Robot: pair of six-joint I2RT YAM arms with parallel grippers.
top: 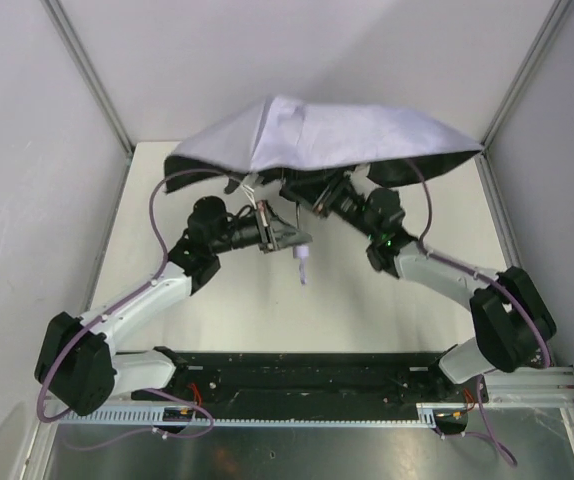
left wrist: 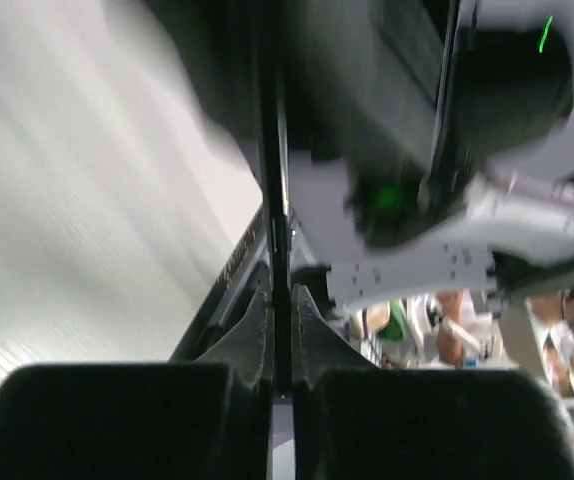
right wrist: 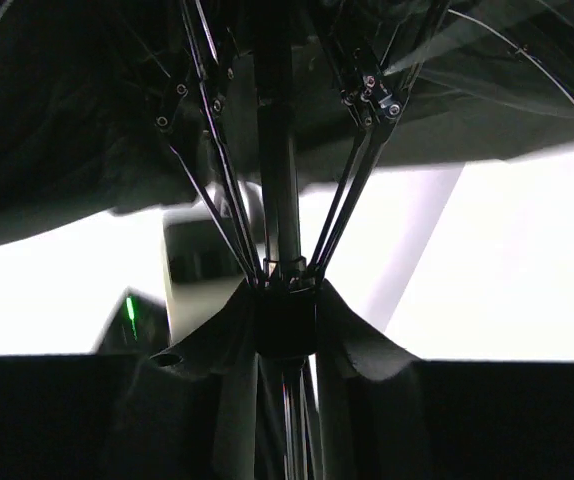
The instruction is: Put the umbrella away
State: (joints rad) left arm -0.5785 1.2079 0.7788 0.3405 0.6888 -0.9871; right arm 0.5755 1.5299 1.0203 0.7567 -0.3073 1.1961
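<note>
Top view: saw a white surface (top: 247, 310) boxed in by pale walls (top: 27, 150). Found the umbrella (top: 317, 135) at the far end, its lavender-grey canopy (top: 347, 130) spread open and drooping at the edges. Noted the left arm (top: 147, 300) reaching in from one side and the right arm (top: 447, 275) from the other, both meeting under the canopy. Spotted the small pale handle (top: 304, 268) jutting toward the near edge, just beside the left jaws.

Left wrist view: blurred. Made out the left jaws clenched on the thin black shaft (left wrist: 279, 200), running straight between them. Glimpsed the right arm's wrist, with its green light (left wrist: 387, 195), close behind.

Right wrist view: looked up under the dark canopy. Found the right jaws grasping the runner (right wrist: 287, 320), with the ribs (right wrist: 207, 170) fanning upward from it around the shaft.

Judged the folding not yet done. Feared a slip of the thin shaft under an off-axis drag on the runner. Feared bent ribs from a skewed pull, and fabric snagged on either wrist at such close quarters.
</note>
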